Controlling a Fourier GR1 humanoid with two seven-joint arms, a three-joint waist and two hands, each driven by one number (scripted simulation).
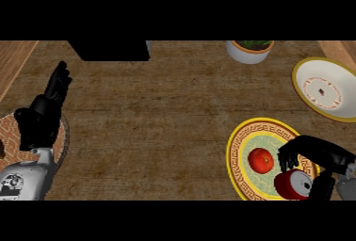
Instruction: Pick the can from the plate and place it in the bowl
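Observation:
A red can (pixel 293 184) stands upright at the lower right of a yellow-rimmed patterned plate (pixel 242 141). My right hand (pixel 325 156) reaches over the plate from the right, fingers curled round the can's top and thumb below it. A red tomato-like fruit (pixel 261 160) sits in the plate's middle, just left of the fingers. The white bowl (pixel 324 89) with a yellow rim stands at the upper right, apart from the plate. My left hand (pixel 43 115) rests open at the left edge, fingers pointing up.
A white pot with a green plant (pixel 249 50) stands at the back, left of the bowl. A black box (pixel 110 50) sits at the back left. Under my left forearm lies a round woven mat (pixel 61 141). Wooden strips border both sides.

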